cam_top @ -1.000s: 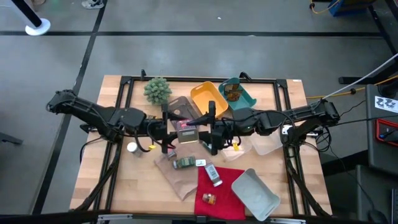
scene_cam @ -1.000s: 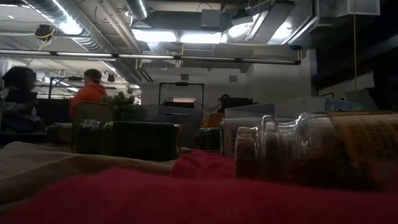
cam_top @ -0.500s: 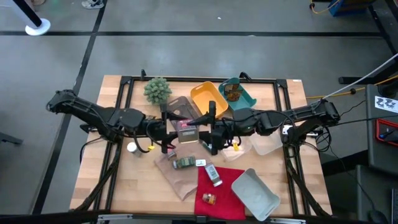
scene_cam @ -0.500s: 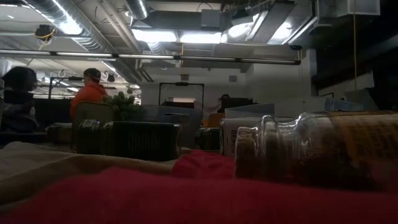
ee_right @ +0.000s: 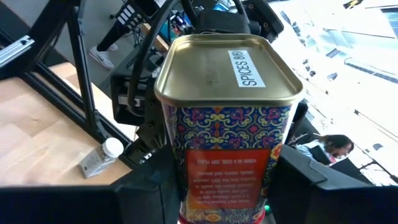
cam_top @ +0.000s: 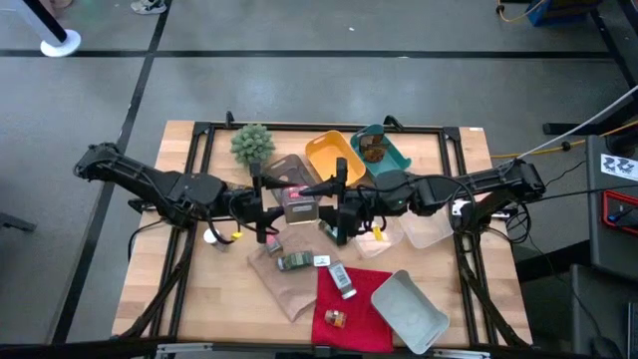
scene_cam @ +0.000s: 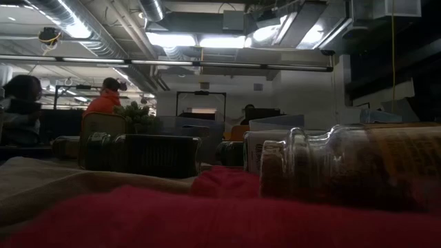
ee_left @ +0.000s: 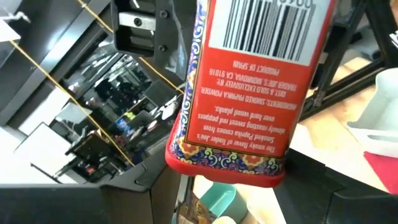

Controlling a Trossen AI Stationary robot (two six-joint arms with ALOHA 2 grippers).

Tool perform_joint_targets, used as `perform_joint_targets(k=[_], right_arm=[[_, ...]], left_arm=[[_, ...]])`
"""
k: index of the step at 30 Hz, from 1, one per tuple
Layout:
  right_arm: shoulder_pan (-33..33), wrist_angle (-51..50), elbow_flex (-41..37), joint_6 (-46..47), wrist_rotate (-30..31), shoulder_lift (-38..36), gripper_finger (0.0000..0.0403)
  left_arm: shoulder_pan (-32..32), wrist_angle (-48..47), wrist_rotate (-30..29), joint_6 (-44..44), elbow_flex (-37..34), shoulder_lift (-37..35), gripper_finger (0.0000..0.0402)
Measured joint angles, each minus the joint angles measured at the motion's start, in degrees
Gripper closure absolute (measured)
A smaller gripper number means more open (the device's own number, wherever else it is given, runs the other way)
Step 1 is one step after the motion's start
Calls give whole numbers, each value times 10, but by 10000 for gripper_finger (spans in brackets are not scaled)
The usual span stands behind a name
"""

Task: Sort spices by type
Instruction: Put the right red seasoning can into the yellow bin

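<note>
Both arms meet over the middle of the table, and a single red paprika tin (cam_top: 299, 208) sits between them, lifted clear of the wood. The left gripper (cam_top: 267, 211) comes in from the left side, the right gripper (cam_top: 332, 211) from the right; each has its jaws partly open and pressed against the tin, so the tin is held from both ends at once. In the left wrist view the tin (ee_left: 249, 93) fills the frame with its barcode and printed label facing the camera; in the right wrist view its gold end (ee_right: 227, 68) carries a white sticker reading "SPICES" — the dark fingers (ee_right: 149, 186) flank the tin's body below. Remaining spices lie nearer the front edge: a green-capped jar (cam_top: 296, 261) on its side on a brown cloth, a white-capped jar (cam_top: 341, 280) at the upper edge of a red cloth (cam_top: 349, 309), and a small brown jar (cam_top: 337, 319) on that cloth. A white-capped jar (cam_top: 211, 236) lies apart on the left of the table, under the left arm. Behind the grippers stand a spiky green plant (cam_top: 252, 144), a yellow tray (cam_top: 334, 158) and a teal tray (cam_top: 380, 148) with something brown in it; a grey tray (cam_top: 411, 311) rests at the front right, a clear tray (cam_top: 427, 229) at the right. The low view shows a glass jar (scene_cam: 344, 165) lying on the red cloth, close to the lens — its cap cannot be made out.
</note>
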Motion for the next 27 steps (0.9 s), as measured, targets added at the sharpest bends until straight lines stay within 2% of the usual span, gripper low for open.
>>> perform_joint_targets(k=[12, 18, 27], right_arm=[[0, -3, -1, -1, -6, 0, 226], [0, 6, -1, -1, -9, 0, 226], [-1, 1, -1, -1, -7, 0, 226]], left_arm=[[7, 8, -9, -4, 0, 18, 191], [7, 43, -8, 22, 0, 20, 191], [13, 42, -28, -17, 0, 27, 191]])
